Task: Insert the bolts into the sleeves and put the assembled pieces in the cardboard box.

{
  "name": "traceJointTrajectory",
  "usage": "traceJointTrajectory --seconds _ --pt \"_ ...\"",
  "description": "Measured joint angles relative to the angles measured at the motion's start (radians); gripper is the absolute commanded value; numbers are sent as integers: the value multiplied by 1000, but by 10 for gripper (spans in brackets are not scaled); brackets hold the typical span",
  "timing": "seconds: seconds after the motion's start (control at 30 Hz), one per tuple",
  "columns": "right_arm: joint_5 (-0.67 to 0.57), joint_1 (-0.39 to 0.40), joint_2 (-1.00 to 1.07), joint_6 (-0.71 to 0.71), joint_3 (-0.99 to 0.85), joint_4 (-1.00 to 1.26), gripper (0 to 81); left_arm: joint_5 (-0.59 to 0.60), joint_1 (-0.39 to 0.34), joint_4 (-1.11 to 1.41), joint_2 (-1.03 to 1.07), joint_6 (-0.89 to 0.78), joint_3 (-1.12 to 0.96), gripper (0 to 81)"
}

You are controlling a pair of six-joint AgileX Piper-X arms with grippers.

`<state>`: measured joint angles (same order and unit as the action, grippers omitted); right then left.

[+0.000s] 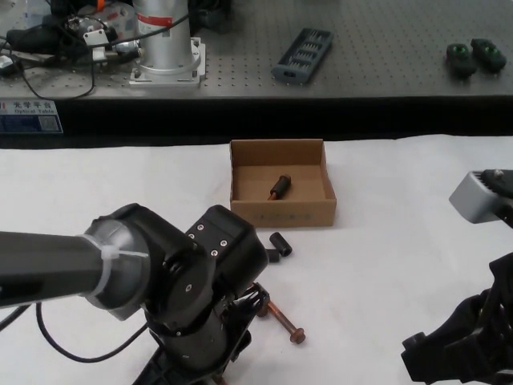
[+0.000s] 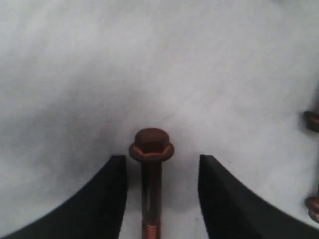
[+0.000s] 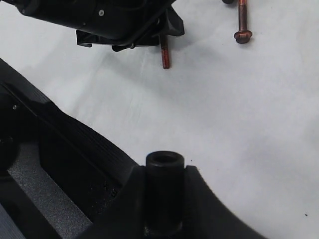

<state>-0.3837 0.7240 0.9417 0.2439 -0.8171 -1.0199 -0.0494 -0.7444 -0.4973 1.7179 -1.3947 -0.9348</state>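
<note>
A copper bolt (image 2: 151, 149) lies on the white cloth between the fingers of my left gripper (image 2: 162, 167), which is open, with a gap on each side of the shaft. The right wrist view shows that bolt (image 3: 164, 54) sticking out from under the left gripper (image 3: 149, 36). My right gripper (image 3: 164, 174) is shut on a black sleeve (image 3: 164, 191), held upright with its bore showing. More bolts (image 1: 287, 325) lie beside the left arm (image 1: 184, 289). Two loose sleeves (image 1: 279, 245) sit in front of the cardboard box (image 1: 280, 210), which holds one assembled piece (image 1: 279, 186).
The right arm (image 1: 469, 345) stands low at the front right over bare white cloth. Behind the cloth, a dark perforated bench carries a metal column (image 1: 164, 36), a grey rack (image 1: 303, 52) and cables. Two other bolt heads (image 2: 313, 121) lie off to one side of the left gripper.
</note>
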Motion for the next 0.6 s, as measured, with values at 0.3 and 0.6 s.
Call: traceJointTrajectory --seconds 0.3,0.6 --pt "0 0 0 -5 0 -12 17 9 0 -17 3 21 0 6" --pt "2 0 0 -13 0 -17 17 -18 3 -36 -72 339 6 6"
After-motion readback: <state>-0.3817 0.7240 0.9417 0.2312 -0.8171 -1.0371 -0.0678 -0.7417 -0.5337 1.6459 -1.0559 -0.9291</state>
